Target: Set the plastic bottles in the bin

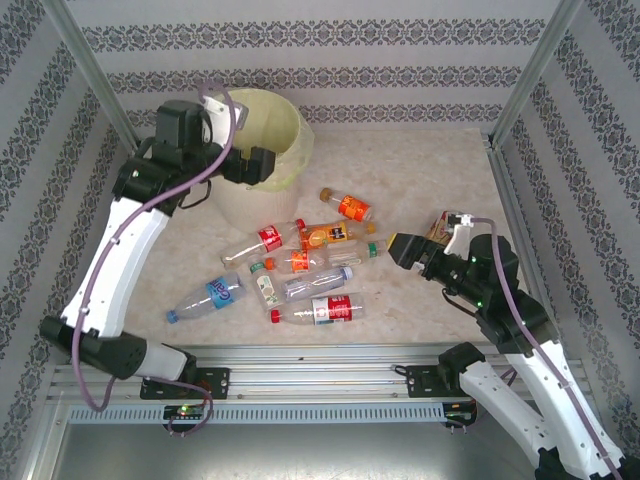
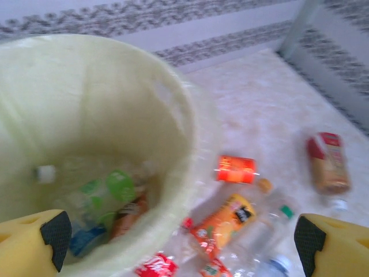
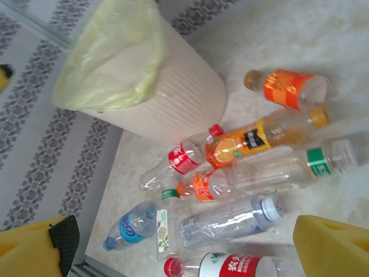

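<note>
Inside the bin (image 2: pixel 187 144), some plastic bottles (image 2: pixel 109 193) are deposited. About ten loose bottles (image 1: pixel 300 262) are left at its 5 o'clock. The left gripper (image 1: pixel 258 165) and right gripper (image 1: pixel 408 248) are spread wide, empty.

Brightness: we see all three views evenly and brightly lit by soft, diffuse light, with pale colours.
Shadows: from above we find only faint, short shadows under the small clear plastic bottles (image 1: pixel 318 310) on the pale marbled counter (image 1: pixel 430 170).
Glare: the counter bleaches almost white at the right edge of the right wrist view.
Blur: the left wrist view is smeared throughout; the round cream bin with its pale yellow bag liner (image 2: pixel 184 115) has soft edges and the labels are unreadable.
Focus: the right wrist view is sharper, though the yellow foam pads (image 3: pixel 331 245) of the right claw (image 3: pixel 181 248) look soft.
</note>
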{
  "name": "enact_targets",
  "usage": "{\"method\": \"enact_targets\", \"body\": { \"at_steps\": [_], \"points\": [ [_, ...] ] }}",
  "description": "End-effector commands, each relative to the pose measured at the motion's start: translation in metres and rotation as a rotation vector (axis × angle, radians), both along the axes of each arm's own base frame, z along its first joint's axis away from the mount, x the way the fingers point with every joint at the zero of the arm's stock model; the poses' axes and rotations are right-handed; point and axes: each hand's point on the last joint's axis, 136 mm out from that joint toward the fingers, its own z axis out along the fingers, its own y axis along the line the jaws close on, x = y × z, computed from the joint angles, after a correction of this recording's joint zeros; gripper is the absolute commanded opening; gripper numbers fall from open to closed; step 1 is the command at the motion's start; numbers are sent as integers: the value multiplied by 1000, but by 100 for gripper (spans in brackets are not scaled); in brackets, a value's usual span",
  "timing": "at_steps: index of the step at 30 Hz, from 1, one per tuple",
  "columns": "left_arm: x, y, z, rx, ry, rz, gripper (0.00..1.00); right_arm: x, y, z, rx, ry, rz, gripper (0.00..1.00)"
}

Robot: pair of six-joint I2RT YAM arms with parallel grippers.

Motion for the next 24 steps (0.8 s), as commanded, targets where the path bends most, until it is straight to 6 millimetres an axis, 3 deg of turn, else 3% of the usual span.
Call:
{"method": "enact_targets", "body": {
  "at_steps": [1,8,18,24],
  "points": [
    [-30,-38,23,-157,-83,-213,100,10,-8,-23,40,90,-99,95],
    [-63,-68,-6,-213,-94,-333,100,23,-7,-47,69,175,-159,95],
    [-80,-114,-74,-180,-85,-387,100,50,0,-90,159,304,-269,95],
    [-78,-121,-114,-62,-75,-329,100,62,-3,-116,202,358,-355,92]
  ]
}}
